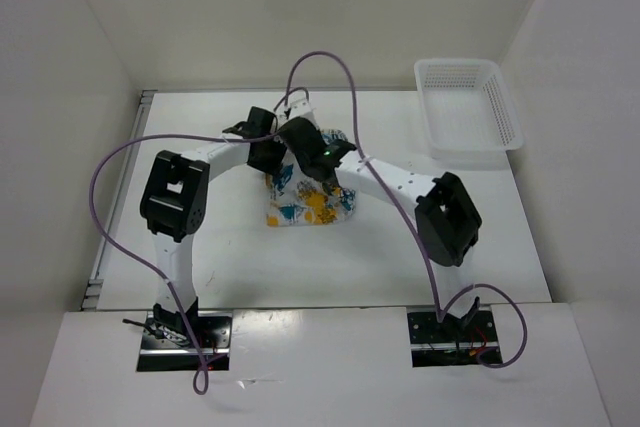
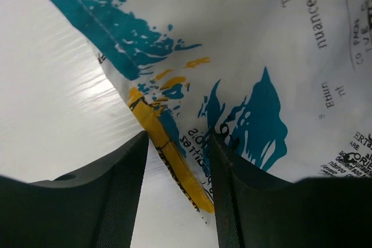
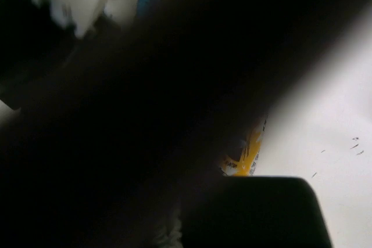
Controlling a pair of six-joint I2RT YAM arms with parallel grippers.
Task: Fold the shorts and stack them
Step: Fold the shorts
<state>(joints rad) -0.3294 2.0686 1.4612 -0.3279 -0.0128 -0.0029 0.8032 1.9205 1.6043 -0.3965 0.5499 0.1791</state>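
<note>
The shorts (image 1: 305,199), white with teal, yellow and black print, lie in a folded heap at the middle of the table, with their far part raised under both grippers. My left gripper (image 1: 262,142) is at the heap's far left edge. In the left wrist view it (image 2: 177,193) stands open, the shorts' yellow hem (image 2: 168,161) passing between its fingers without being pinched. My right gripper (image 1: 308,143) is shut on the shorts' far edge. A dark close gripper part fills most of the right wrist view, hiding much of the fingers, and only bits of teal and yellow print (image 3: 244,155) show.
A white mesh basket (image 1: 468,107) stands at the back right corner of the table. White walls enclose the table on the left, back and right. Purple cables arc over both arms above the shorts.
</note>
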